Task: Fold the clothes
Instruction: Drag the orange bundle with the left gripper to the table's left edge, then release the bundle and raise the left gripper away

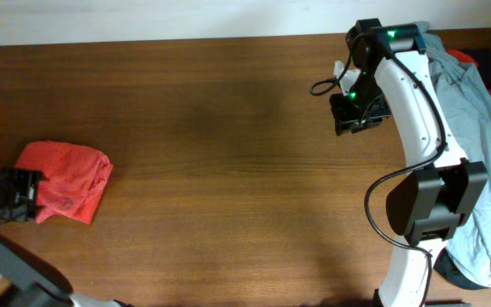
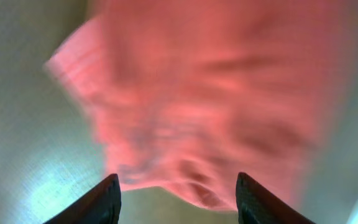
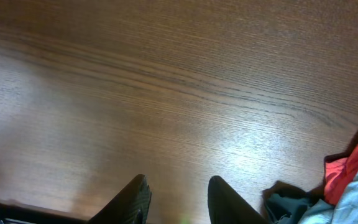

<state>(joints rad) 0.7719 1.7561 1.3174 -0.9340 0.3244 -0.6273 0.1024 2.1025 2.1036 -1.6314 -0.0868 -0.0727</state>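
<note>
Orange-red T-shirt (image 1: 68, 181) lies in folded lump near left edge of bench (image 1: 228, 170). Your left gripper (image 1: 34, 194) sits just beside its left side, fingers (image 2: 104, 202) wide, holding nothing. Your right gripper (image 1: 352, 126) is over bare wood toward far right corner, fingers narrowly apart, empty. Grey-blue, red, navy pile (image 1: 476, 153) lies along right edge.

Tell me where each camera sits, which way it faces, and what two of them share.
Overhead: fixed above, looking down on the table; both arms show, left end effector at the orange-red shirt, right end effector near the clothes pile.
Left wrist: on the arm, faces the blurred shirt; its open fingertips show.
Right wrist: on the arm, faces bare wood and the pile's edge; its open fingertips show.
Shared: overhead and left wrist see the shirt; overhead and right wrist, the pile.
</note>
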